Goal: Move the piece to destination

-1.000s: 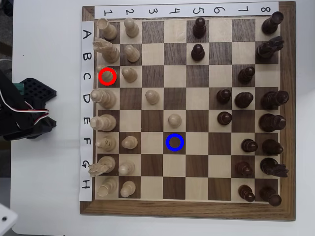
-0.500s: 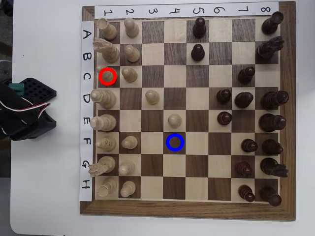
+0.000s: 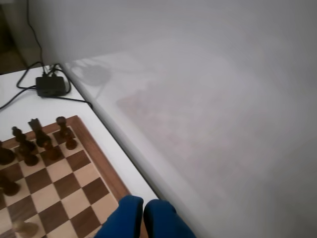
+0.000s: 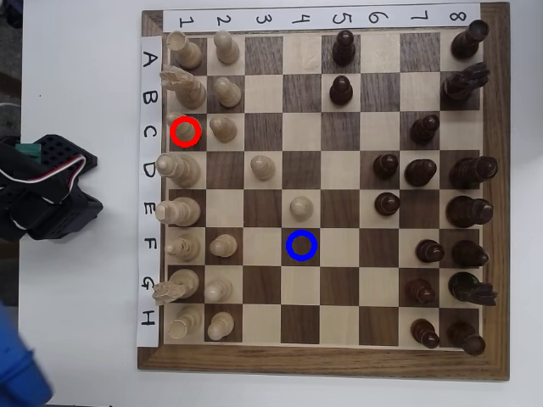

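1. Since the earlier overhead frames, a blue bit of the gripper has crept into the bottom-left corner, and the black arm base with its wires has shifted a little. Nothing on the board has budged.
2. From the wrist view, the two blue fingers sit pressed together with just a thin dark seam between them, so I'd call the gripper clenched on nothing.
3. The piece stands inside the red circle, row C column 1, left edge of the board in the overhead view, with pale neighbours just beside it on three sides.
4. The destination is the dark square with the blue circle, row F column 4, empty, with a pale pawn on the square right above it.
5. My plan: spread the fingers first, drop straight down on the piece so I don't clip the neighbours, lift it high, then set it down without touching that pawn.
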Available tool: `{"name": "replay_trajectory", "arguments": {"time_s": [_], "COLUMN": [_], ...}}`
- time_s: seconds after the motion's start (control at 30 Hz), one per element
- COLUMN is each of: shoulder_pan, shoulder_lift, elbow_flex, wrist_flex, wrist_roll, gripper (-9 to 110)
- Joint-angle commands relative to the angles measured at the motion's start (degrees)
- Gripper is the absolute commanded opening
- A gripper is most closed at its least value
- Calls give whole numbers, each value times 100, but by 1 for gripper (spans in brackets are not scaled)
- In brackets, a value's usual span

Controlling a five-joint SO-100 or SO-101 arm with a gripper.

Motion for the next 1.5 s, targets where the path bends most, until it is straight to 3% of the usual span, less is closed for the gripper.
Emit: {"name": "replay_trajectory", "arguments": {"time_s": [0.0, 0.6, 1.47], "shoulder_pan": [-1125, -3480, -5159], "shoulder_lift": [105, -185, 18], "elbow_flex": [53, 1345, 4140], "wrist_flex": [185, 229, 237], "wrist_roll": [984, 1503, 1784], "gripper": [0, 1, 1]}}
